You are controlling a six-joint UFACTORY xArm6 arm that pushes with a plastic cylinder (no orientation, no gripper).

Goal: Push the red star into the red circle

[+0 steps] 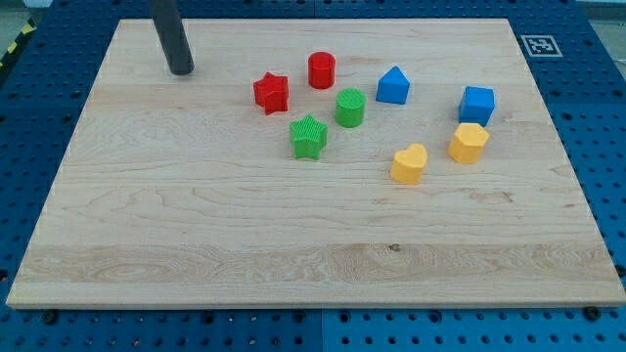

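Observation:
The red star (271, 92) lies on the wooden board in the upper middle. The red circle, a short cylinder (322, 70), stands just to its upper right, a small gap between them. My tip (181, 71) rests on the board at the upper left, well to the left of the red star and slightly higher in the view, touching no block.
A green cylinder (350, 107) and a green star (308, 136) lie just below the red pair. A blue house-shaped block (392, 86), a blue cube (477, 104), a yellow heart (409, 163) and a yellow hexagon (469, 143) lie to the right. The wooden board (196, 225) sits on a blue pegboard.

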